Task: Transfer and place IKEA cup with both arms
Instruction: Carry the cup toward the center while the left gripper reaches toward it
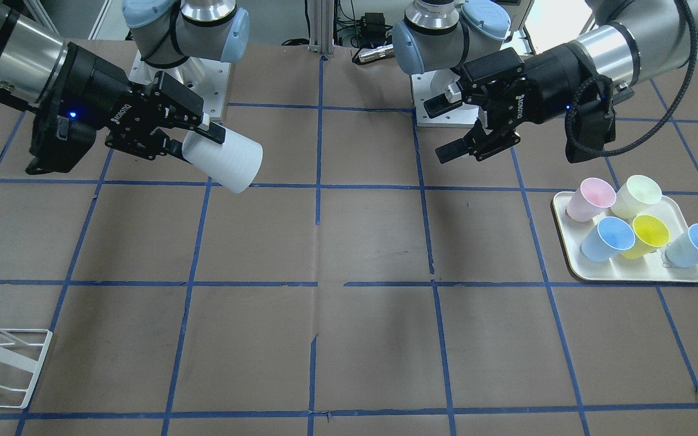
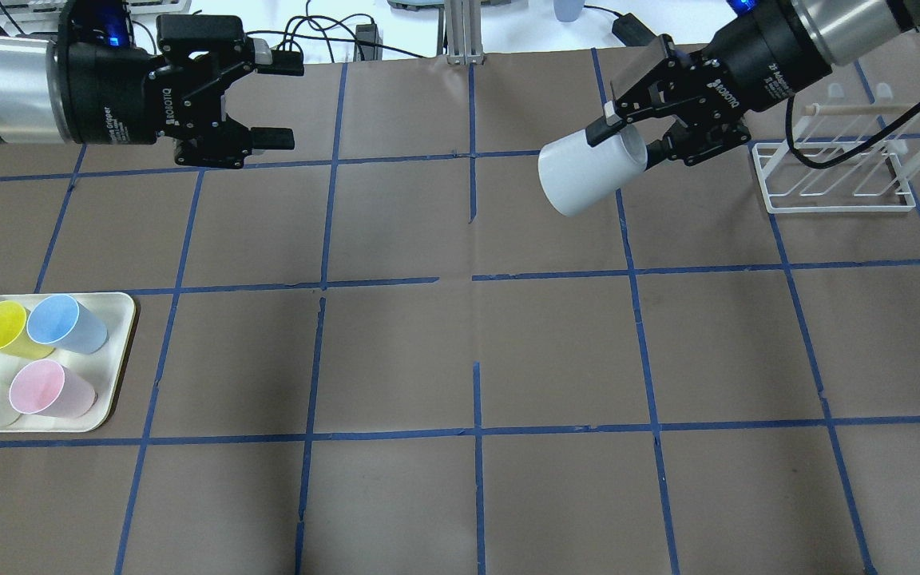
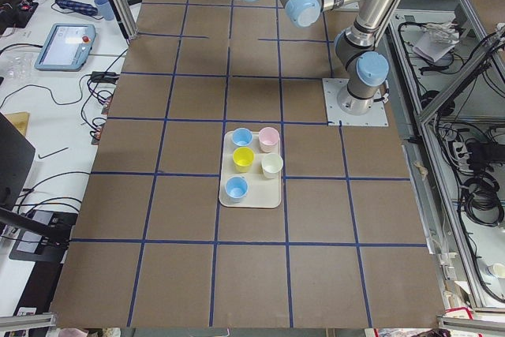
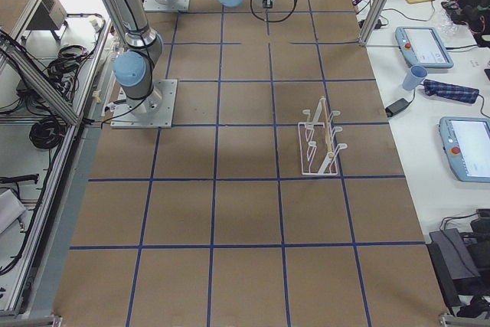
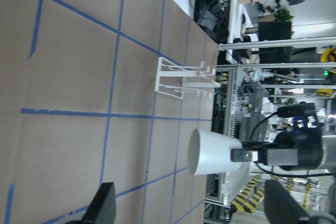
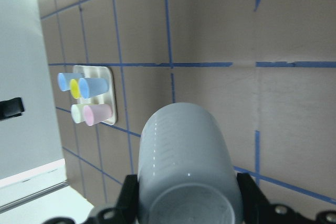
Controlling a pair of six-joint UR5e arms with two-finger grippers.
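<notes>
The IKEA cup is a pale grey-white tumbler held on its side above the table, its mouth turned toward the left arm. My right gripper is shut on the cup's base end; it also shows in the front view as the right gripper on the cup. The right wrist view has the cup filling the space between the fingers. My left gripper hangs open and empty, well apart from the cup, also seen as the left gripper. From the left wrist the cup lies ahead between the open fingertips.
A cream tray with several coloured cups lies on the table's left side, also seen as the tray. A white wire rack with a wooden dowel stands at the far right behind the right gripper. Brown paper with blue tape lines covers the table.
</notes>
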